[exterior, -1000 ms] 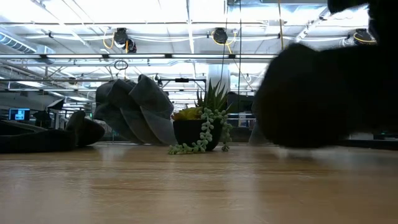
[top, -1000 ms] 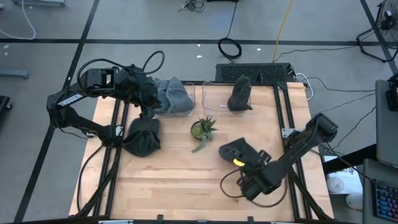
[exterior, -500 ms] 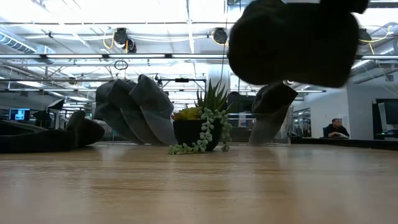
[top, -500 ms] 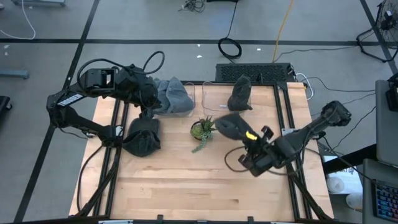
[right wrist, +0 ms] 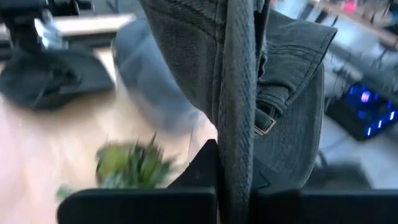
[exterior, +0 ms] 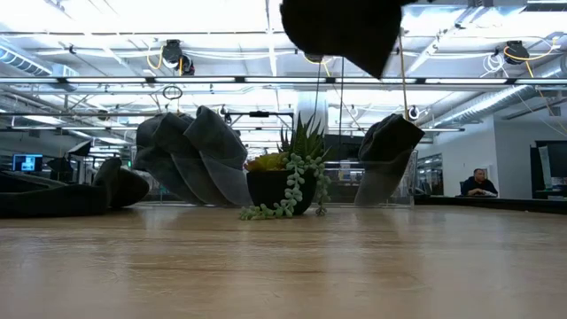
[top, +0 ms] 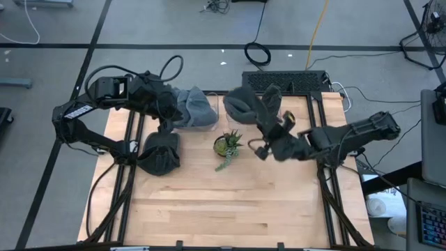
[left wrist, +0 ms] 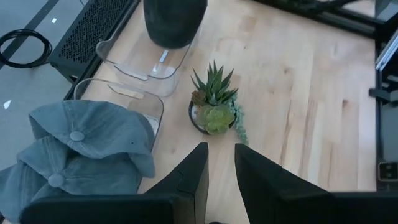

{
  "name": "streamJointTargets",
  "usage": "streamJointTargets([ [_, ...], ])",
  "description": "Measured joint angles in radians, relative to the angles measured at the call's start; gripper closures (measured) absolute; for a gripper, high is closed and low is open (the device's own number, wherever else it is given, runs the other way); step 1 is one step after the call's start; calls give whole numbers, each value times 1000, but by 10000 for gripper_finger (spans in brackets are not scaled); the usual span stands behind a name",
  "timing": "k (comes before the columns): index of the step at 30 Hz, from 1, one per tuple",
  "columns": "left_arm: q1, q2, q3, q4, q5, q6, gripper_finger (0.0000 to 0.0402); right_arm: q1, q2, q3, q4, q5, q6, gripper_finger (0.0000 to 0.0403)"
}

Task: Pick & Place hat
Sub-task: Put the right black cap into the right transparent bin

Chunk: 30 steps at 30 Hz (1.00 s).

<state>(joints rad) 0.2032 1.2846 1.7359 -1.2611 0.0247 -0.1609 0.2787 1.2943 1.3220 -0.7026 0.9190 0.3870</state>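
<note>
My right gripper [top: 273, 122] is shut on a dark hat [top: 240, 103], which it holds high over the far middle of the table; the low view shows the hat at the top [exterior: 341, 27]. Beside it, another dark hat [top: 270, 106] stands in a clear container [top: 240, 118]. Grey-blue hats [top: 191, 108] fill a second clear container to the left. One more dark hat [top: 159, 153] lies on the table's left side. My left gripper [left wrist: 221, 171] hovers above the grey-blue hats, open a little, with nothing between its fingers. My right gripper pinches a folded edge of the dark hat [right wrist: 239, 130] between its two fingers, next to the back strap with its metal buckle [right wrist: 264, 124]. The fingers reach in slanting from the table's right side. The hat is lifted clear of the table and sticks out past the fingertips.
A small potted succulent [top: 227, 145] stands at the table's middle, just in front of the two containers. The near half of the wooden table [top: 209, 209] is bare. Black rails run along both sides.
My right gripper has risen and swung from the near right part of the table toward the far edge and leftward, tipping up toward level. The dark hat has gone with it and is now high over the containers.
</note>
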Motion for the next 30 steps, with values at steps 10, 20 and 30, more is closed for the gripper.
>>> streamJointTargets([
  [10,0,-5,0,182,0,-75,316,-92,-35,0,476,-7,-516,403],
  [20,-2,-5,0,460,-95,294,316,-217,-56,1,599,-255,-587,403],
  [30,-2,-5,1,605,-233,788,315,-313,-63,1,601,-428,-488,403],
])
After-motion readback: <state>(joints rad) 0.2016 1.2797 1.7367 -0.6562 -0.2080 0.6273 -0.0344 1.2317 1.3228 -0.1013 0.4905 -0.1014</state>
